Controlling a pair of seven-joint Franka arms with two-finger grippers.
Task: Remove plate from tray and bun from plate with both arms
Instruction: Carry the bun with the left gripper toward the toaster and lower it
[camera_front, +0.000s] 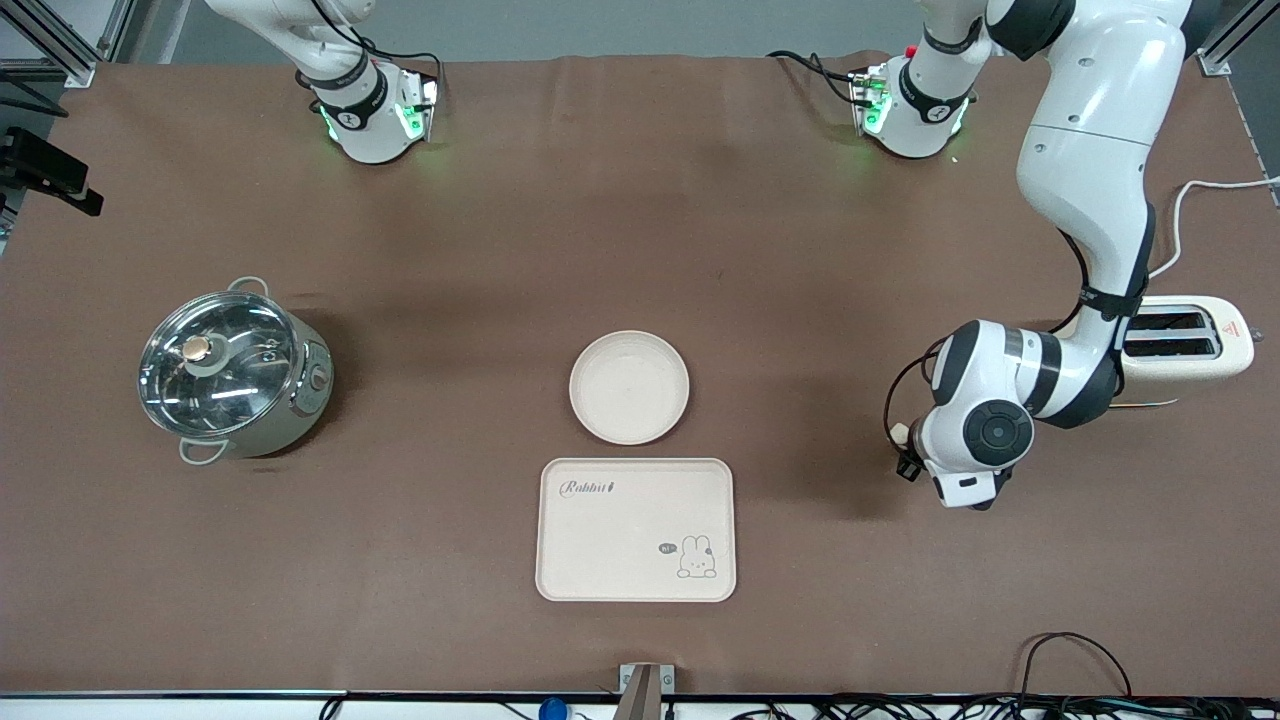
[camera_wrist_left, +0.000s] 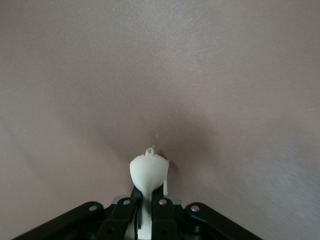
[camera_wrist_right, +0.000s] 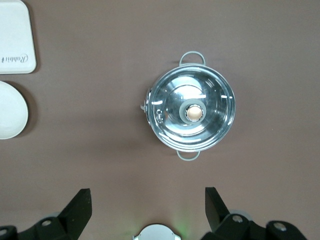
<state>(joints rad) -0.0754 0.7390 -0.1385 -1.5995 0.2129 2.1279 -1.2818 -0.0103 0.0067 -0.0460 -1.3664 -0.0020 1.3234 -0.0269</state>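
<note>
The round, shallow cream-beige plate (camera_front: 629, 387) lay on the brown counter (camera_front: 640, 220) near its middle, just beside the rectangular cream tray with a rabbit drawing (camera_front: 636, 529), which sat nearer the front camera; plate and tray were close, though whether they touched could not be told. The left gripper (camera_wrist_left: 148, 200) hung over bare counter toward the left arm's end, near the cream two-slot toaster (camera_front: 1190, 338), its jaws closed on the small pale cream-white bun (camera_wrist_left: 148, 171) (the lump stuck out past the tips). The right gripper (camera_wrist_right: 148, 207) waited high above the counter, jaws spread wide and holding nothing, looking down on the shiny steel pot with a glass lid (camera_wrist_right: 191, 112), which stood toward the right arm's end.
</note>
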